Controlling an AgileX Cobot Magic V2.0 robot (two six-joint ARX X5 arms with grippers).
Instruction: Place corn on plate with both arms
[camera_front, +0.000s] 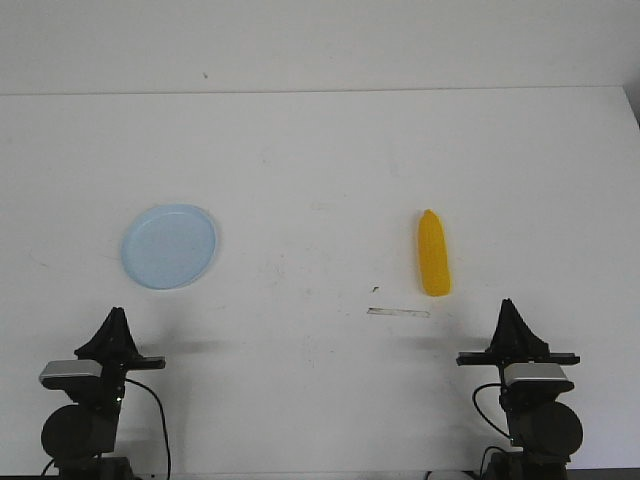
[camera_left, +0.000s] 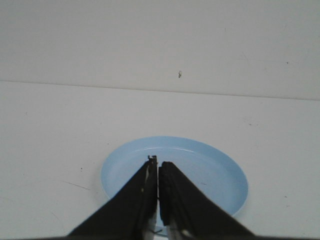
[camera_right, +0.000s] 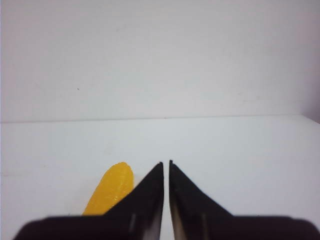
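Note:
The yellow corn (camera_front: 433, 254) lies on the white table at the right of centre, its tapered tip pointing away from me. It also shows in the right wrist view (camera_right: 111, 190), partly behind the left finger. The pale blue plate (camera_front: 169, 246) lies empty at the left; in the left wrist view the plate (camera_left: 210, 170) sits just beyond the fingertips. My left gripper (camera_front: 116, 314) is shut and empty, near the front edge, in front of the plate; it shows in its wrist view (camera_left: 158, 161). My right gripper (camera_front: 509, 304) is shut and empty, to the front right of the corn; it shows in its wrist view (camera_right: 166, 162).
A thin pale strip (camera_front: 398, 313) and a small dark speck (camera_front: 375, 290) lie on the table in front of the corn. The table's far edge (camera_front: 320, 92) meets a white wall. Black cables (camera_front: 160, 420) hang by the arm bases.

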